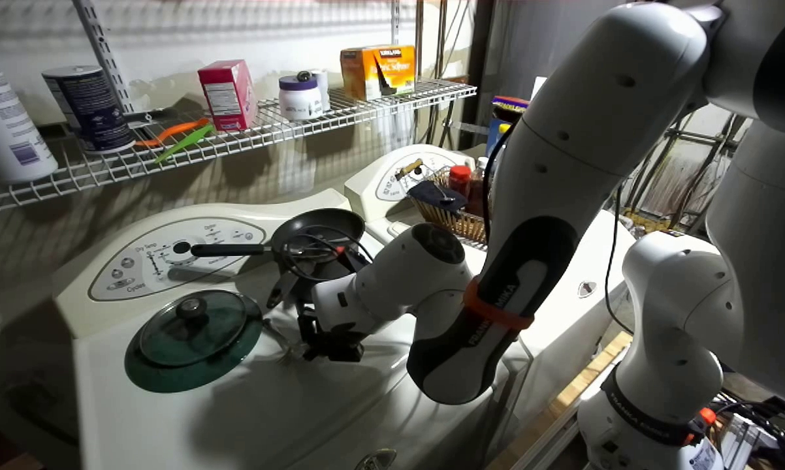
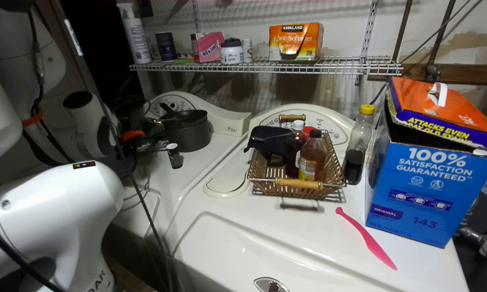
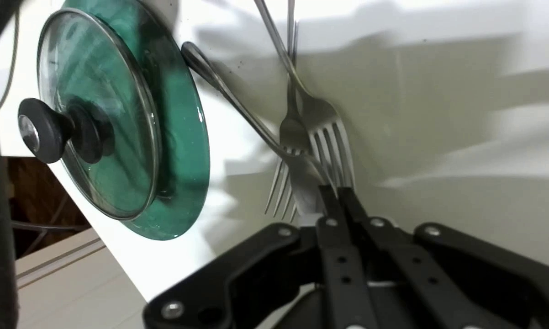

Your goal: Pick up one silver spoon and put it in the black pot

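Note:
In the wrist view, my gripper [image 3: 340, 188] is nearly closed, with the bowl edge of a silver spoon [image 3: 302, 183] between its fingertips. The spoon lies over two silver forks [image 3: 329, 132] on the white machine top. Its handle points toward the green lid. In an exterior view, the gripper [image 1: 330, 346] is low over the machine top, right of the lid; the cutlery there is small and unclear. The black pot [image 2: 191, 136] stands near the control panel in an exterior view, with a black pan [image 2: 184, 116] at its top. The pot's inside is hidden.
The green lid [image 3: 183, 183] carries a smaller glass lid with a black knob [image 3: 41, 130]. In an exterior view, the pan's handle [image 1: 229, 250] sticks out left. A small dark shaker [image 2: 174, 156] stands near the pot. A basket [image 2: 294, 184] holds bottles. A wire shelf [image 1: 268, 130] hangs above.

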